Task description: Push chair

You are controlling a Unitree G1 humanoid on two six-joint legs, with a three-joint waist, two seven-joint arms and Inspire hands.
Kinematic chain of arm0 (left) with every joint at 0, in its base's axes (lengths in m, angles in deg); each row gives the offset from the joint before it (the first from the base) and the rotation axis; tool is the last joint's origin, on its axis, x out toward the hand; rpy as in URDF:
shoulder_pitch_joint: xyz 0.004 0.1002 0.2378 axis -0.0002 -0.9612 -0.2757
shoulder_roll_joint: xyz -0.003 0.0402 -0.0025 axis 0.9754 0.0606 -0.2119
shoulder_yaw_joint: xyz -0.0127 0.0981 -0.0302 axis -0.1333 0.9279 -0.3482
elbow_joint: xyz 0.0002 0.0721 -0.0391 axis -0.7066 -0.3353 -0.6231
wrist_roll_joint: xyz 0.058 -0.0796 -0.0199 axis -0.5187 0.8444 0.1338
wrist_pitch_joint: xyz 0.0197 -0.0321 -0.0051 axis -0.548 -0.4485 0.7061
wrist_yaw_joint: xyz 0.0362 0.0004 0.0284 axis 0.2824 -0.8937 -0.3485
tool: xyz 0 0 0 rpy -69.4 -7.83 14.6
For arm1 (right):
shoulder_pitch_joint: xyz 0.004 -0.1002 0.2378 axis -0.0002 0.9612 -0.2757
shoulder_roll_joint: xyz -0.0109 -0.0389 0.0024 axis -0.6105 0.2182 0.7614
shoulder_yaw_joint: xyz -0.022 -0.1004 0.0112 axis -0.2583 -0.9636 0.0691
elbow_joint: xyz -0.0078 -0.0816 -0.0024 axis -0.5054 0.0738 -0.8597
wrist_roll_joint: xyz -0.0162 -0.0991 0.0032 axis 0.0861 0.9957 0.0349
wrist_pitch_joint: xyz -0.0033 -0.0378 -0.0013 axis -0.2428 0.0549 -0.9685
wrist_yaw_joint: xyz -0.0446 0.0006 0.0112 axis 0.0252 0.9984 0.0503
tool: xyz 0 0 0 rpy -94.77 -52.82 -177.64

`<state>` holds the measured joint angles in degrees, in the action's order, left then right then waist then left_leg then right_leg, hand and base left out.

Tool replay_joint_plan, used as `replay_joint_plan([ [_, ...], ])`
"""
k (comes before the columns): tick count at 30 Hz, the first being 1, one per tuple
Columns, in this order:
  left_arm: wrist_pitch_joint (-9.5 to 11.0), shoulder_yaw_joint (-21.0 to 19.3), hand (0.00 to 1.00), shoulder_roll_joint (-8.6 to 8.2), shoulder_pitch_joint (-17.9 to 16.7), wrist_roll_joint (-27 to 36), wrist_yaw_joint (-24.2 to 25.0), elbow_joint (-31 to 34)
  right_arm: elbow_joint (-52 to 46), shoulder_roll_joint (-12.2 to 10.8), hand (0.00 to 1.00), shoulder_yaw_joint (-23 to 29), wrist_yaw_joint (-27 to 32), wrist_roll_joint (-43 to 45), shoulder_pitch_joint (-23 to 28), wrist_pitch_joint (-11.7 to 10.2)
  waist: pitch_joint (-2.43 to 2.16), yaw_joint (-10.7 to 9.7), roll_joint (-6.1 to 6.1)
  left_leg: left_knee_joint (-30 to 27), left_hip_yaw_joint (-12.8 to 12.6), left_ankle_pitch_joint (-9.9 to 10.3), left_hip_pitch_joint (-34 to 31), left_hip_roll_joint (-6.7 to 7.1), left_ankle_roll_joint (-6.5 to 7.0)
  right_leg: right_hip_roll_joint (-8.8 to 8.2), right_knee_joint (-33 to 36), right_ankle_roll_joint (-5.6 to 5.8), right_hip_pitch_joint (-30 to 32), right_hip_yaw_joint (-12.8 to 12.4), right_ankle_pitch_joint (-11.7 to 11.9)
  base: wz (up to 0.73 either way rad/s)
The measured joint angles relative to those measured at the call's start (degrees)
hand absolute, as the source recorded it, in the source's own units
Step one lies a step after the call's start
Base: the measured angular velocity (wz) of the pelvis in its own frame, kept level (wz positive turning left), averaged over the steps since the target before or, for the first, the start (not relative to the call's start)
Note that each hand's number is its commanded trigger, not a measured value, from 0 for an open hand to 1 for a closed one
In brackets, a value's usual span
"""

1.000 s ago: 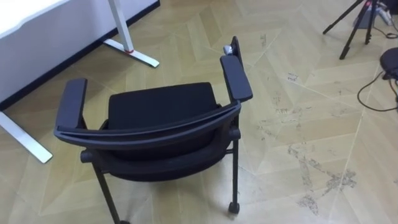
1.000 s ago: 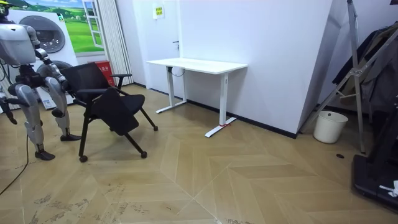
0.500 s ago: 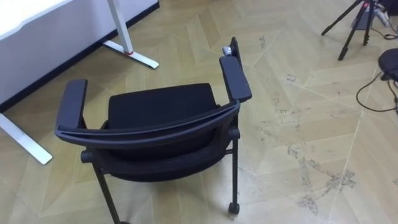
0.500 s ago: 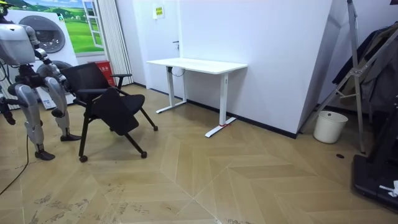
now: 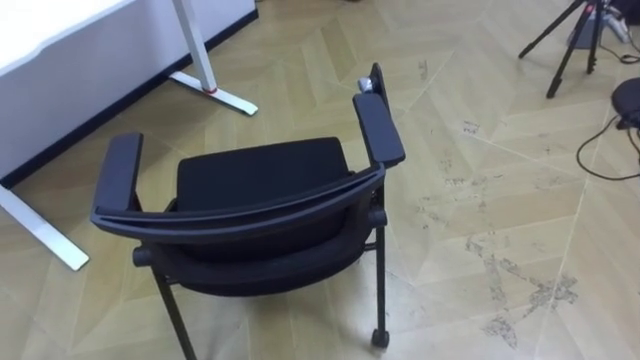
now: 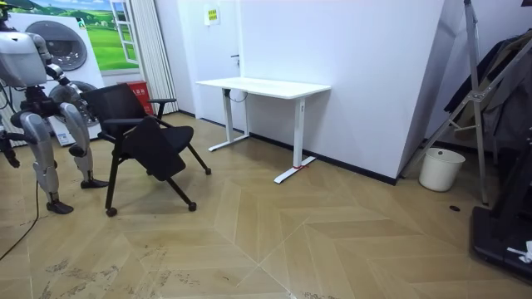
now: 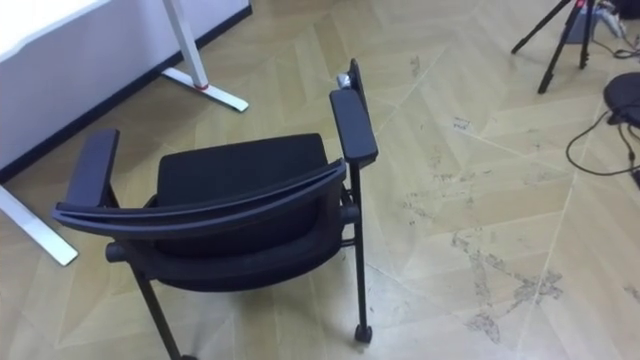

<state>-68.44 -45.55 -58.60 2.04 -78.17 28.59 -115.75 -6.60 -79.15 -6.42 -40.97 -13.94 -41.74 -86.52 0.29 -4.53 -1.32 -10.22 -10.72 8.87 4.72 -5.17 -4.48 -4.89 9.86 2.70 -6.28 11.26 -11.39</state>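
Note:
A black chair [image 5: 260, 172] with two armrests stands on the wooden floor right in front of me, its curved backrest [image 5: 240, 207] nearest and its seat facing away. It rests on thin black legs with a castor [image 5: 378, 339] at the lower right. In the room view I stand at the room view's left, directly behind the chair [image 6: 137, 124], with one arm held forward toward the backrest. A hand [image 6: 82, 104] lies close to the backrest there, too small to tell which one it is.
A white desk [image 6: 262, 85] stands by the wall, ahead of the chair on my left, with its foot [image 5: 215, 92] on the floor. A tripod [image 5: 570, 40] and a dark cable [image 5: 600, 150] lie far right. A white bucket [image 6: 440, 169] sits by the wall.
The eye view has shifted slightly as a whole. In the room view the chair and I stand as before.

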Motion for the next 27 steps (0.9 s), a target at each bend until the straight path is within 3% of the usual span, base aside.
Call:
replay_joint_plan([
  [5, -0.16, -0.93, 0.00, 1.44, 0.41, -8.23, -6.06, 2.77, 0.09, 1.88, 0.00, 0.25, -0.16, 0.21, -0.05, 0.24, 0.04, -0.17, -0.76, 0.39, 0.28, 0.00, 0.21, -0.01, 0.00, 0.08, -0.05, 0.00, -0.18, 0.36, -0.02, 0.03],
  [10, -0.44, -1.83, 0.00, 5.74, 1.52, -17.18, -11.84, 6.77, -0.41, 3.35, 0.00, 2.62, 0.90, 0.26, -0.16, 0.90, -0.04, -0.01, -1.12, 0.89, 0.09, 0.01, 0.40, 0.00, 0.01, 0.11, 0.07, -0.01, -0.02, 0.15, -0.09, -0.02],
  [12, -0.49, -3.13, 0.00, 6.42, 2.31, -21.43, -12.84, 7.20, -0.37, 3.35, 0.00, 3.80, 1.12, 0.81, -0.22, 1.00, -0.24, -0.08, -1.51, 0.93, 0.09, 0.01, 0.52, 0.01, 0.00, 0.12, 0.09, -0.01, -0.24, 0.26, -0.07, 0.00],
  [13, -0.52, -3.15, 0.00, 6.81, 2.61, -23.33, -13.52, 7.65, -0.37, 3.44, 0.00, 4.12, 1.31, 1.08, -0.19, 1.00, -0.12, -0.03, -1.91, 0.93, 0.10, 0.01, 0.56, 0.02, 0.00, 0.13, 0.06, -0.02, -0.41, 0.34, -0.06, 0.04],
  [19, -1.45, -3.12, 0.00, 7.27, 3.72, -28.99, -14.51, 9.39, -0.02, 4.50, 0.00, 4.32, 1.65, 1.25, -0.44, 1.04, -0.32, -0.12, -3.02, 0.91, 0.27, 0.01, 0.58, 0.06, 0.00, 0.12, -0.15, -0.03, -0.57, 0.40, -0.08, 0.01],
  [22, -1.75, -3.12, 0.00, 8.63, 3.93, -31.62, -15.71, 12.61, -0.18, 5.03, 0.00, 4.71, 1.49, 1.09, -0.41, 1.04, -0.34, -0.05, -3.37, 0.91, 0.25, 0.01, 0.64, 0.05, 0.00, 0.10, -0.17, -0.06, -0.64, 0.39, -0.13, 0.00],
  [25, -2.29, -3.21, 0.00, 11.08, 4.58, -37.11, -17.50, 19.02, -0.55, 5.08, 0.00, 4.66, 1.69, 0.74, -0.41, 1.13, -0.36, 0.62, -3.66, 0.90, -0.12, 0.01, 0.64, 0.05, 0.01, 0.07, -0.13, -0.04, -0.56, 0.24, -0.14, 0.00],
  [27, -2.81, -4.41, 0.00, 11.61, 4.70, -40.73, -17.96, 23.30, -0.53, 5.06, 0.00, 4.66, 1.54, 0.57, -0.51, 1.46, -0.38, 0.80, -3.71, 0.89, -0.08, 0.01, 0.55, 0.06, 0.00, 0.07, -0.14, -0.04, -0.56, 0.31, -0.15, 0.00],
])
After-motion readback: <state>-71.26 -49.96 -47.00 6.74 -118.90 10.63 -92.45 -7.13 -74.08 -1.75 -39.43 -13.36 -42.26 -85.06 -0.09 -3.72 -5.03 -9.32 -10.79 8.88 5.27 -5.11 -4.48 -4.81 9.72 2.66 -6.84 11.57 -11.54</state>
